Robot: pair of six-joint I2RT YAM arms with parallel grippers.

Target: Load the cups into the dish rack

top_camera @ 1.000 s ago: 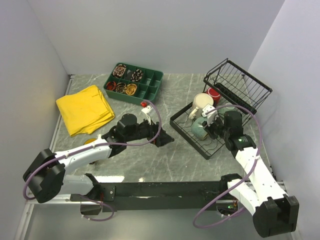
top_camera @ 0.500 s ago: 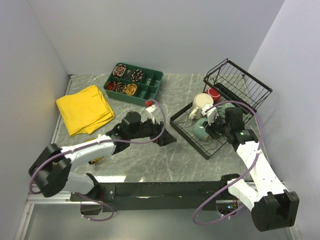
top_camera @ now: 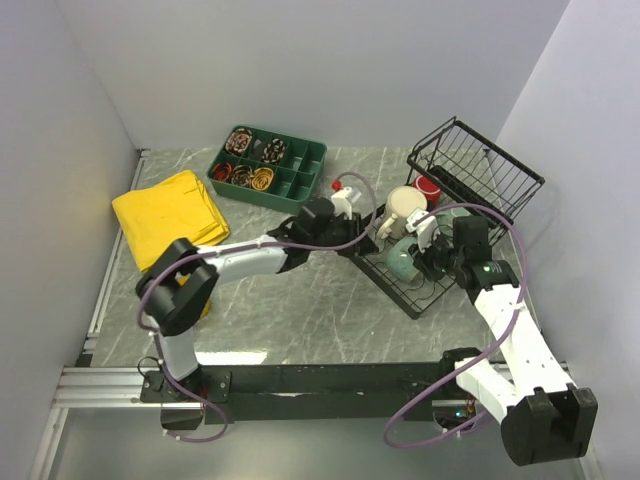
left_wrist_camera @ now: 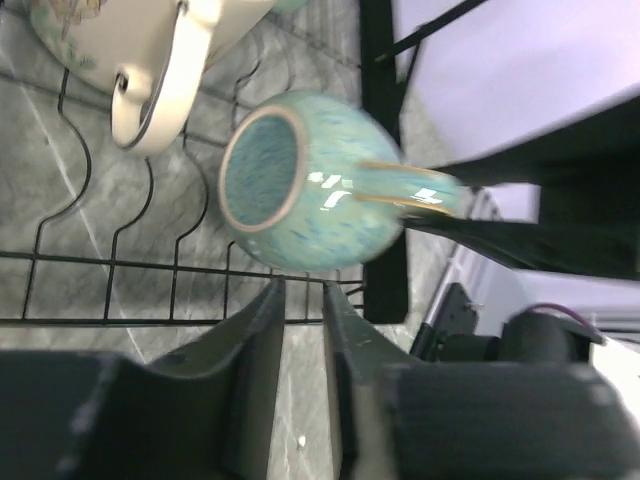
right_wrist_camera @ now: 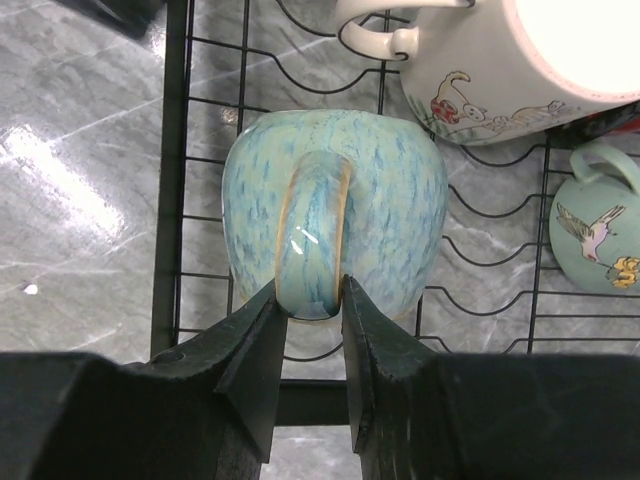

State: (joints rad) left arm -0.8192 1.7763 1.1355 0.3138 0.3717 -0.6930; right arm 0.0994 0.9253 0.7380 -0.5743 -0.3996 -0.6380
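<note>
The grey-green cup [top_camera: 400, 262] [right_wrist_camera: 335, 205] lies on its side on the flat base of the black wire dish rack [top_camera: 480, 170] [right_wrist_camera: 178, 200]. My right gripper [right_wrist_camera: 312, 295] [top_camera: 418, 262] is shut on its handle. The left gripper [left_wrist_camera: 302, 290] [top_camera: 360, 245] sits at the rack's near left edge, pointing at that cup's [left_wrist_camera: 310, 180] bottom without touching it. Its jaws stand almost together with nothing between them. A cream cup [top_camera: 405, 203] [right_wrist_camera: 520, 60] and a small pale teal cup [right_wrist_camera: 600, 215] rest on the base. A red cup [top_camera: 428, 188] sits beside the raised basket.
A dark green compartment tray [top_camera: 268, 165] holding small items stands at the back centre. A folded yellow cloth [top_camera: 170, 218] lies at the left. White walls close in the table on the left, back and right.
The left arm has swung right across the table to the rack's edge, and its jaws have closed from wide open. The right gripper has kept hold of the grey-green cup's handle.
</note>
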